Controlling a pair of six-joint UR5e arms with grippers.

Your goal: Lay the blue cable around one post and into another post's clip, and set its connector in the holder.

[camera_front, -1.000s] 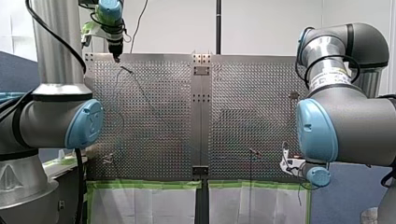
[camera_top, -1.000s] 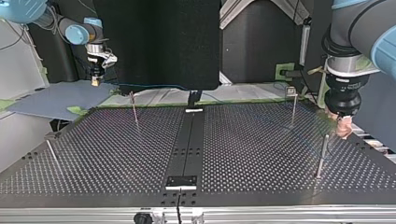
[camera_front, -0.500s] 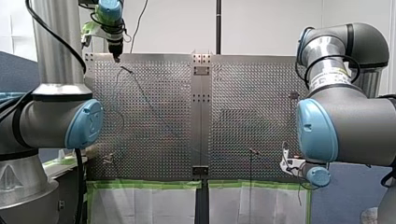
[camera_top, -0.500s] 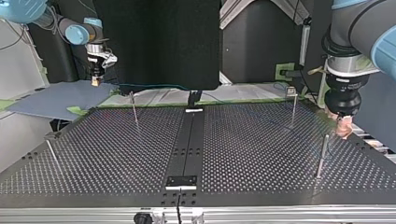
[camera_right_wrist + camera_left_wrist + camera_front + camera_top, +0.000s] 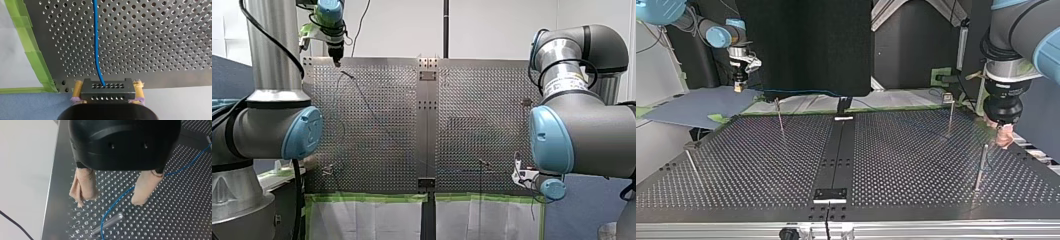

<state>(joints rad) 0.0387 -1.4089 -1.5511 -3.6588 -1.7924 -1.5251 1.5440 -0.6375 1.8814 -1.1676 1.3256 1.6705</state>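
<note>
Left fingers, beige-padded, are seen apart in the left wrist view, tips low over the perforated metal counter, nothing clamped. Thin blue cable is laid flat on the counter and passes between them, closer to one finger than the other; contact with that finger can't be told. Slim metal post is located just ahead of the fingertips, with the cable run close beside it; touching or not can't be told. In the front view these fingers are placed at the counter's far-left corner. Right fingers, yellowish pads, are clamped on the black rectangular connector block, one pad on each short end. The cable is seen leaving the block's holed face and running nearly straight out over the counter. The block is held off the counter, just past its edge, near a corner edged with green tape; in the front view that is the right edge, near end. In the top view more thin upright posts are seen on the counter, one of them topped with a small square head. The cable is not seated in that head as far as can be made out.
</note>
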